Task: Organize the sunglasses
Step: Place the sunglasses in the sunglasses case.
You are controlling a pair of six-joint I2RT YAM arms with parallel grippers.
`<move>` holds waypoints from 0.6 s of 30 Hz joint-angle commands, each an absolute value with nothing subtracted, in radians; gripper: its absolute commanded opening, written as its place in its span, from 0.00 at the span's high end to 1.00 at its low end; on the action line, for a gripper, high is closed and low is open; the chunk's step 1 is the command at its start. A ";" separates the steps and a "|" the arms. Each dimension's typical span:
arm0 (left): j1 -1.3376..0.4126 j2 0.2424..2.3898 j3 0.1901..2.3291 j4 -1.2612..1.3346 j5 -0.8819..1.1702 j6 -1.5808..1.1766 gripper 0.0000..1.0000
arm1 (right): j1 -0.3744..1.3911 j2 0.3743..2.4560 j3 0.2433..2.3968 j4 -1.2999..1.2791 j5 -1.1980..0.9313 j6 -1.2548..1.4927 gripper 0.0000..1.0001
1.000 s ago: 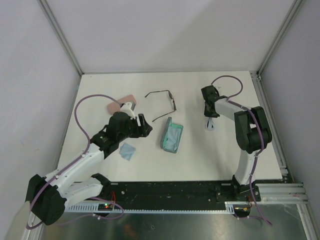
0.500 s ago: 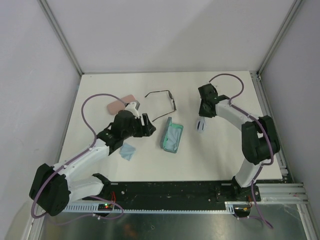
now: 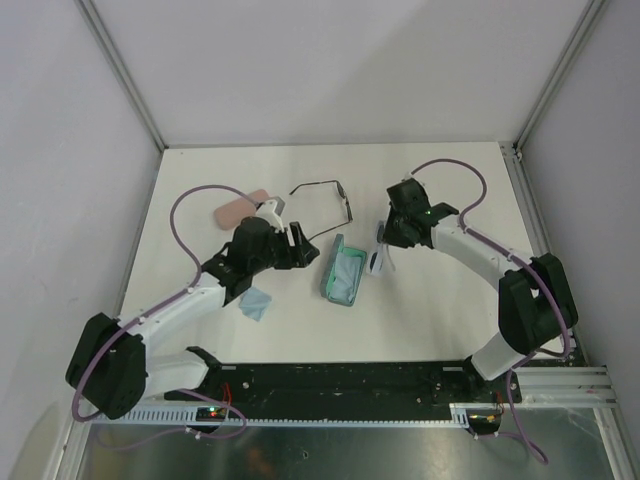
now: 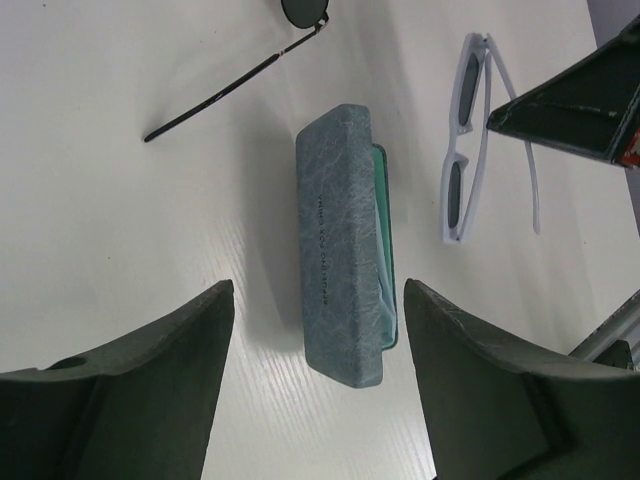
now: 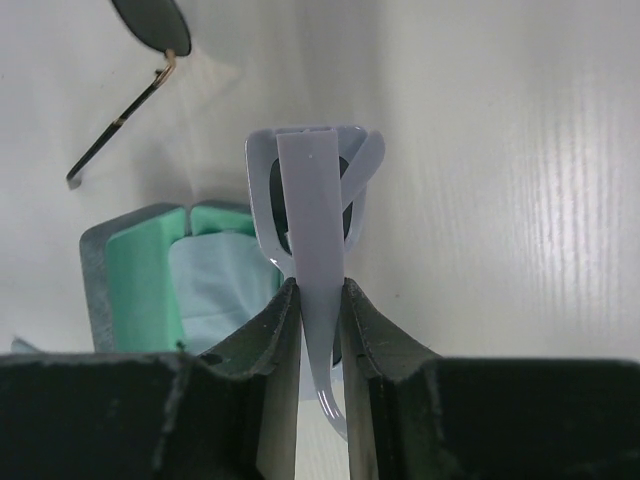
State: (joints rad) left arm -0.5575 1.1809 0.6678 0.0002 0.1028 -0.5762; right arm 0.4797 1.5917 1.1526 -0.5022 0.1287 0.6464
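The white sunglasses (image 3: 377, 261) hang folded from my right gripper (image 3: 385, 243), just right of the open blue-grey case (image 3: 343, 272). In the right wrist view the gripper (image 5: 318, 295) is shut on one white arm of the sunglasses (image 5: 310, 190), with the case's green lining (image 5: 140, 270) to their left. My left gripper (image 3: 302, 248) is open and empty just left of the case. In the left wrist view it (image 4: 318, 300) faces the case lid (image 4: 335, 250), with the white sunglasses (image 4: 462, 150) beyond. The black wire sunglasses (image 3: 325, 205) lie unfolded behind the case.
A light-blue cloth (image 5: 220, 285) lies inside the open case. A pink case (image 3: 238, 209) lies at the back left beside the left arm. Another light-blue cloth (image 3: 255, 303) lies under the left arm. The black sunglasses' arms point left.
My right gripper has carried the white sunglasses left, from the right part of the table to beside the case. My left gripper has moved right, closer to the case.
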 commanded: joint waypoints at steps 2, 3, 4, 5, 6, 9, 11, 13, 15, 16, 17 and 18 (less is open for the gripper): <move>-0.552 1.228 0.677 0.090 0.131 -0.590 0.28 | 0.534 1.544 1.152 -0.519 0.117 0.752 1.00; -0.552 1.237 0.674 0.102 0.136 -0.594 0.29 | 0.545 1.548 1.151 -0.520 0.115 0.766 1.00; -0.552 1.244 0.672 0.116 0.140 -0.597 0.30 | 0.554 1.552 1.151 -0.520 0.112 0.783 1.00; -0.552 1.251 0.669 0.127 0.144 -0.597 0.30 | 0.564 1.559 1.151 -0.519 0.106 0.797 1.00; -0.552 1.257 0.667 0.137 0.145 -0.599 0.31 | 0.571 1.564 1.151 -0.520 0.100 0.813 1.00; -0.551 1.275 0.669 0.155 0.152 -0.602 0.32 | 0.596 1.587 1.152 -0.526 0.091 0.856 1.00; -0.552 1.288 0.670 0.164 0.158 -0.602 0.35 | 0.617 1.604 1.152 -0.529 0.092 0.881 1.00; -0.552 1.299 0.670 0.173 0.166 -0.603 0.37 | 0.639 1.620 1.151 -0.521 0.090 0.896 1.00; -0.552 1.312 0.670 0.181 0.172 -0.604 0.39 | 0.658 1.636 1.152 -0.511 0.088 0.915 1.00; -0.552 1.318 0.670 0.184 0.175 -0.605 0.41 | 0.666 1.643 1.151 -0.503 0.085 0.921 1.00; -0.552 1.321 0.670 0.186 0.176 -0.604 0.42 | 0.674 1.652 1.152 -0.498 0.084 0.930 1.00; -0.552 1.325 0.669 0.188 0.179 -0.603 0.44 | 0.680 1.659 1.152 -0.493 0.083 0.937 1.00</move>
State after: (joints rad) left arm -0.5575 1.3109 0.6670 0.1333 0.1535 -0.5968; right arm 0.6502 1.6314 1.1519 -0.5179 0.0879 0.8730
